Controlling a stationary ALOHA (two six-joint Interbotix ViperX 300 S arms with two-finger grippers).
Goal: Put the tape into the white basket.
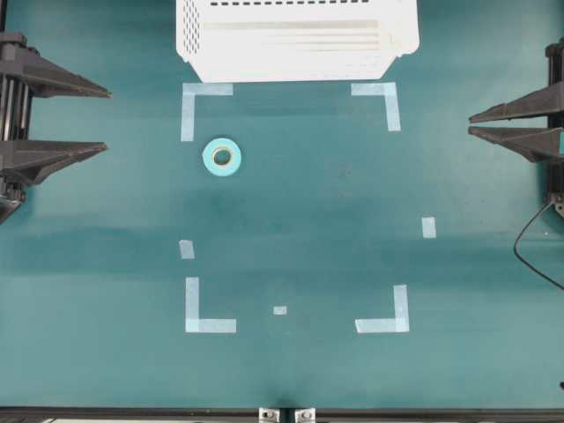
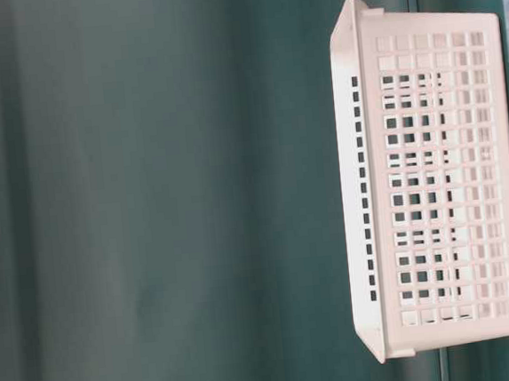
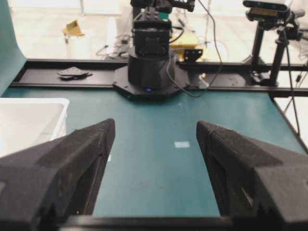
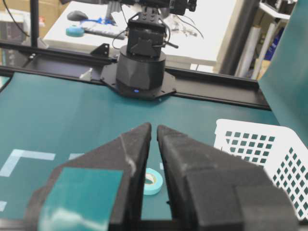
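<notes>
The tape point(image 1: 222, 157) is a small teal roll lying flat on the green table, a little in front of the white basket point(image 1: 291, 62), which stands at the back edge. My left gripper point(image 1: 107, 120) hovers at the left edge, open wide with nothing between its jaws, well left of the roll. At the right edge, my right gripper point(image 1: 471, 123) has its jaws only a narrow slit apart and holds nothing. In the right wrist view the tape point(image 4: 153, 181) shows through that slit point(image 4: 154, 127), far off, with the basket point(image 4: 260, 144) to its right. The left wrist view shows the basket rim point(image 3: 29, 103); the tape is hidden there.
Pale-blue L-shaped corner marks point(image 1: 198, 99) point(image 1: 383, 313) and short strips point(image 1: 428, 227) are stuck flat on the table. A black cable point(image 1: 529, 247) loops at the right edge. The opposite arm's base point(image 3: 150, 72) stands at the far end. The table-level view shows only the basket wall point(image 2: 441, 183).
</notes>
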